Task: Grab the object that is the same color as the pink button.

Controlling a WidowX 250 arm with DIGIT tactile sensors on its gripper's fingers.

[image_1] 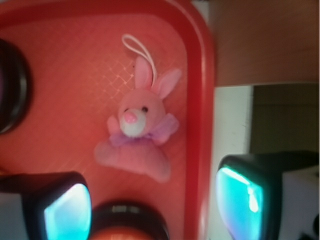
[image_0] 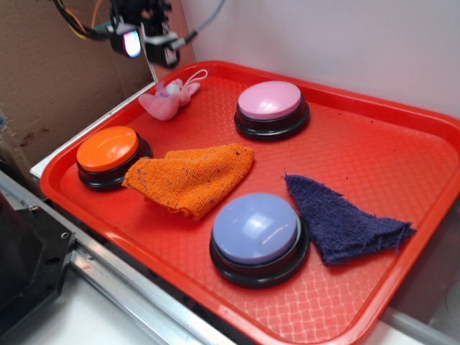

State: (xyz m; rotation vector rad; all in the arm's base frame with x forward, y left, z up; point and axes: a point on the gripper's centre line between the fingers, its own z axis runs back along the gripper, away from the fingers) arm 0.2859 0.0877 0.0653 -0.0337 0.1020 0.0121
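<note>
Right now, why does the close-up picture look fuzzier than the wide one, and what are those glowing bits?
Wrist view: soft focus, the pink bunny slightly blurred, and the fingers glow cyan, very blurred at the bottom edge. Exterior view: sharper, with glare spots on the lavender button and the pink button.

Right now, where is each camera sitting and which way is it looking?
Exterior: off the red plastic tray's near corner, looking down across it; the hand hangs top left.
Wrist: on the hand, looking straight down; its glowing fingertips show below.
Both see the fuzzy pink plush bunny near the tray's rim.
</note>
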